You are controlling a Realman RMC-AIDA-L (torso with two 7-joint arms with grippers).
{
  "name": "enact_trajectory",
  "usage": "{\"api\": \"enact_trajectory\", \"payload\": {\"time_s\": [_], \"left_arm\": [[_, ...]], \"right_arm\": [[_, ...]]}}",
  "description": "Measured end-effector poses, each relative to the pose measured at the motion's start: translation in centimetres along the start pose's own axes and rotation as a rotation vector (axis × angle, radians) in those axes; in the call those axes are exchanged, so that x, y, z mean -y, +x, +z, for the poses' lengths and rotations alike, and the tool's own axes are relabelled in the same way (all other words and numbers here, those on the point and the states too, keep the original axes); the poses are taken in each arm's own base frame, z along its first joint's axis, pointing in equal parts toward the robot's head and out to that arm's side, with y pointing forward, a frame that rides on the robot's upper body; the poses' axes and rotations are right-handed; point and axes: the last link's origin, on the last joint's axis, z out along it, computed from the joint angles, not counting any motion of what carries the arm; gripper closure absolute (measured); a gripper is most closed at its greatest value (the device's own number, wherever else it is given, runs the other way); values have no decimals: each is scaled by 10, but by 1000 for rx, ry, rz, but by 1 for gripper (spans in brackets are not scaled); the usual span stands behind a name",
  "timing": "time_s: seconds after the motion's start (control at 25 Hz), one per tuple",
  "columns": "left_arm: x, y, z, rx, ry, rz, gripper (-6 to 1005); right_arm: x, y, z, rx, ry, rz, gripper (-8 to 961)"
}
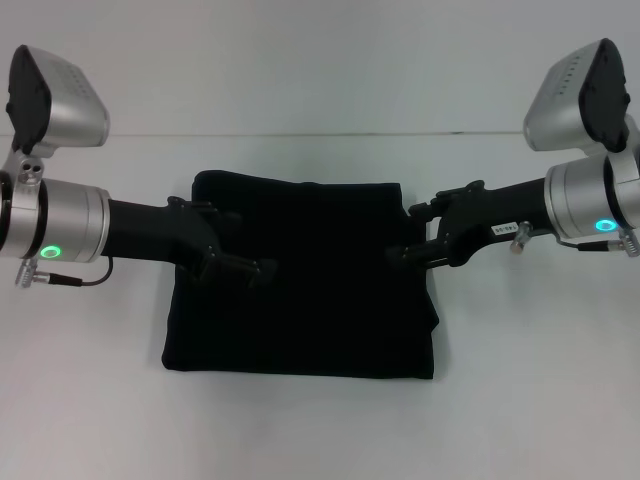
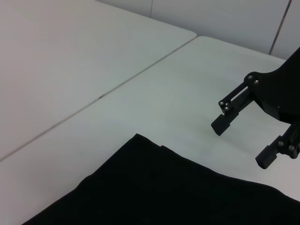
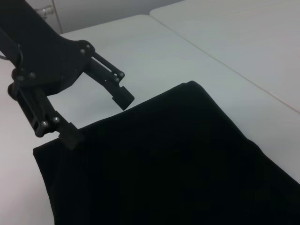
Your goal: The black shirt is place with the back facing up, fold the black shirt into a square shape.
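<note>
The black shirt lies folded into a rough square in the middle of the white table, plain side up. My left gripper hovers over the shirt's left edge, open, holding nothing. My right gripper hovers at the shirt's right edge, open and empty too. The left wrist view shows the shirt with the right gripper above bare table just past the cloth. In the right wrist view, the left gripper stands at a corner of the shirt, one fingertip close to the cloth's edge.
A seam between two tabletops runs behind the shirt. The table's far edge meets a pale wall. White tabletop surrounds the shirt on all sides.
</note>
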Motion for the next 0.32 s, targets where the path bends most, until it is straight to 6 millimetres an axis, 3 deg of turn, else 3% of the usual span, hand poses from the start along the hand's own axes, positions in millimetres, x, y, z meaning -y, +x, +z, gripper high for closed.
{"api": "enact_trajectory", "payload": {"time_s": [0.32], "left_arm": [[0, 0, -1, -1, 3, -1, 69]], "right_arm": [[0, -1, 0, 1, 2, -4, 162]]}}
